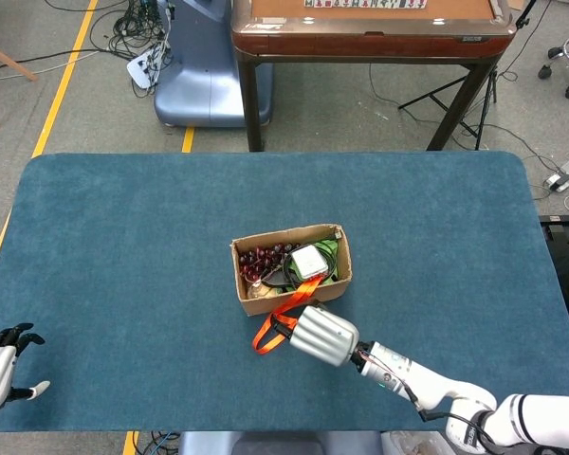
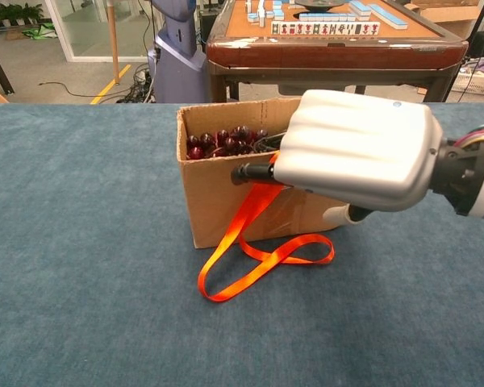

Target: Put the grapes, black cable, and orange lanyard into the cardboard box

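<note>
The table point(image 1: 123, 246), covered in teal felt-like cloth with rounded corners, showed whole only in the head view; the chest view gave just a band of its nap. At its middle stood the box point(image 1: 251, 289), plain brown corrugated cardboard, open-topped, its front wall point(image 2: 218, 201) facing the chest camera. The right hand point(image 2: 351, 153), a smooth silver-white shell, filled much of the chest view just before the box, dark fingertips point(image 2: 250, 172) pointing at the strap near the rim; whether they pinched it I could not tell. From above, the same hand point(image 1: 321, 335) lay just in front of the box, over the strap's loop. The left hand point(image 1: 0, 365), seen only from the head camera, rested far from the box at the table's near left corner, dark fingers apart, holding nothing. The lanyard point(image 2: 262, 254), flat glossy orange ribbon, hung over the front wall and looped on the cloth outside. Inside the box, the grapes point(image 2: 222, 141), round dark-red beads, sat at the left end. Beside them the head view alone showed a coiled cable point(image 1: 283, 275) under a pale square block point(image 1: 309, 262).
</note>
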`<state>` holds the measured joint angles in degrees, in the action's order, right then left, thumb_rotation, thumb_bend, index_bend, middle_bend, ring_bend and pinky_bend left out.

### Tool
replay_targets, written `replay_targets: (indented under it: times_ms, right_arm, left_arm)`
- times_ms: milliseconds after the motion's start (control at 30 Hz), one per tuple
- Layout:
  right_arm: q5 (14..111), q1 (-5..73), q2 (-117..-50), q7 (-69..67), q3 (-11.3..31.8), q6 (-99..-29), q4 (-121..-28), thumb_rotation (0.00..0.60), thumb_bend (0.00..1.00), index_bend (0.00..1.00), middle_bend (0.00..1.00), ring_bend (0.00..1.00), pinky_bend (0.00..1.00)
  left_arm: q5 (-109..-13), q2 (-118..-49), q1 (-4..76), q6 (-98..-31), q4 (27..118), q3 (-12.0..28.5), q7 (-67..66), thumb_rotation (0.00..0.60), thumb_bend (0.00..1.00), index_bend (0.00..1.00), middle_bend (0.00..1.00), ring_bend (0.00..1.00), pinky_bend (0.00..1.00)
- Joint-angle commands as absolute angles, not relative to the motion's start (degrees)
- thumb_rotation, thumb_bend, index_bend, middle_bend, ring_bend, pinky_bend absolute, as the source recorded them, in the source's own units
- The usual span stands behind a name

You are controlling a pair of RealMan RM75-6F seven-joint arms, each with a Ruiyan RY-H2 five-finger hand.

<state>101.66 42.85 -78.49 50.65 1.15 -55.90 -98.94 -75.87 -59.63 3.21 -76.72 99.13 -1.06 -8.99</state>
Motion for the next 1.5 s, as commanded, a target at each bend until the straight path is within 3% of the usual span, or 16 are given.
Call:
replay_targets:
  times_ms: [33,1033,1500]
  right_arm:
    - [104.00,44.06,-80.18,49.53,0.83,-55.36,-96.01,0.600,0.00,0.24,0.98,0.98,1.00]
    - [105.59,48.35,-92.01,46.11,1.44,-52.02,-80.58,0.600,0.00,0.31,0.98,0.98,1.00]
    - [103.81,49.03,-93.16,47.93,2.67,-51.49,-79.34,0.600,0.10,0.37,0.98,0.98,1.00]
  left_arm:
    - [-75.85,-59.62,3.20,-76.71,99.14,-1.06,-9.01,0.600,0.01,0.34,0.17,0.16,0.36]
    - [-76.22,-59.40,3.10,-76.83,99.10,-1.19,-8.50,0.600,0.01,0.34,0.17,0.16,0.36]
    - [-75.47,-59.42,3.15,-76.46,99.11,-1.09,-8.71,0.600,0.01,0.34,0.17,0.16,0.36]
